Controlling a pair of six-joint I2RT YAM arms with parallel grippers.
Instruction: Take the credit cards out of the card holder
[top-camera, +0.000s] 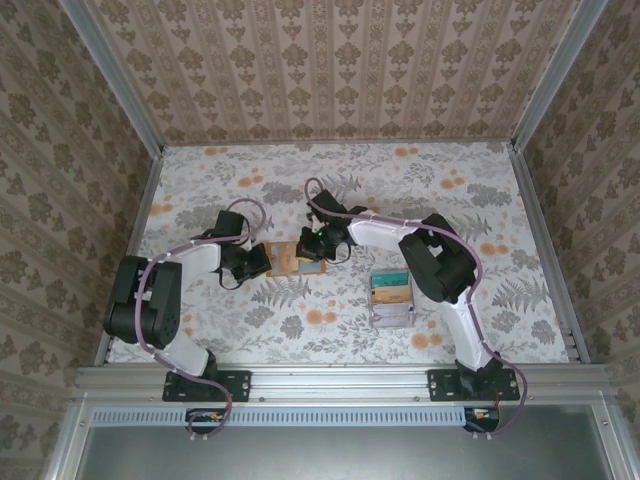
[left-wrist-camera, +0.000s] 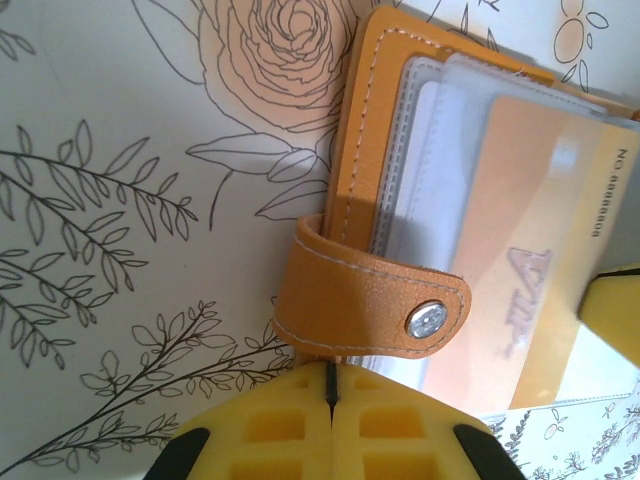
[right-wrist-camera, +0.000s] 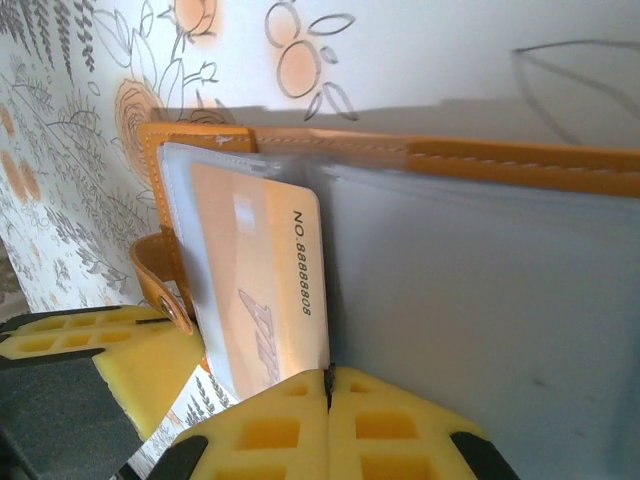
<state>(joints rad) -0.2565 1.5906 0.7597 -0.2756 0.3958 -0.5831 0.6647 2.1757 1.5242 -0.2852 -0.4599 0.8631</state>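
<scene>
Lying open between two tight-closed grippers

The orange card holder (top-camera: 284, 258) lies flat and open on the flowery table (top-camera: 400, 190), near the middle. From above, its long side runs left to right. Its strap (left-wrist-camera: 365, 305) end points at the left gripper (top-camera: 257, 263). The other end points at the right gripper (top-camera: 322, 250).

Inside it, a tan-orange card (right-wrist-camera: 255, 275) sits in a clear pocket (left-wrist-camera: 430, 130). Off to the right, nearer the arm bases, a grey tray (top-camera: 393, 318) holds a teal card (top-camera: 390, 279) and a yellow card (top-camera: 391, 294).

The left wrist camera shows the strap with its shiny snap (left-wrist-camera: 427, 320). The left fingers (left-wrist-camera: 270, 425) are pressed together right at the strap's edge. The right wrist camera shows the number printed on the card. The right fingers (right-wrist-camera: 260, 430) are pressed together at the card's edge. I cannot tell from these close views if anything is pinched between the fingers. The tray shows up from above.
</scene>
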